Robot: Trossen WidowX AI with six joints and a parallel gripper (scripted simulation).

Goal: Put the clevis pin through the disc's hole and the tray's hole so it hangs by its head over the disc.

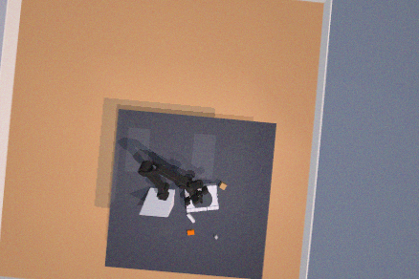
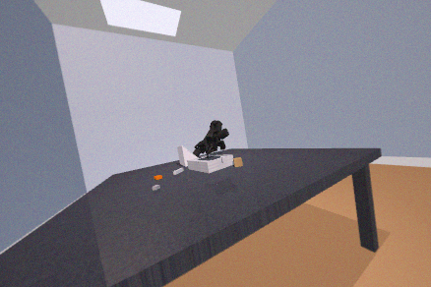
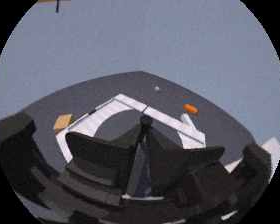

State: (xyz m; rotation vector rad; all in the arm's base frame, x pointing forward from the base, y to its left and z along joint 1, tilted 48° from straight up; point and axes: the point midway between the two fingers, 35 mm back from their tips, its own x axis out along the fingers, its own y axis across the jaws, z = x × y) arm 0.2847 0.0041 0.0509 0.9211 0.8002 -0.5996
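A dark table (image 1: 245, 158) (image 2: 262, 187) (image 3: 131, 83) stands in a room with blue-grey walls and an orange-brown floor. From left to right in the top view, a pale slanted block (image 1: 158, 205) (image 2: 183, 157) lies beneath part of the black arm (image 1: 168, 173) (image 2: 215, 129), which reaches across to the tray (image 1: 215, 196) (image 2: 200, 165) (image 3: 122, 101). The gripper (image 1: 195, 195) (image 2: 206, 153) (image 3: 143, 127) is nearly closed, its jaws gripping the pin (image 3: 146, 120), whose dark round head shows at the fingertips, above the tray area. The shank is hidden, so its fit in either hole cannot be told. The wide grey disc (image 1: 208, 199) (image 3: 114, 123) lies within the tray's rim. Near the tray lie a small white bar (image 1: 191, 218) (image 2: 178, 171) (image 3: 188, 121) and, farther out, an orange block (image 1: 190, 232) (image 2: 157, 177) (image 3: 191, 108); next come a tiny grey piece (image 1: 216, 237) (image 2: 155, 188) (image 3: 157, 89) and, just beside the tray, a tan block (image 1: 223, 186) (image 2: 238, 162) (image 3: 64, 122).
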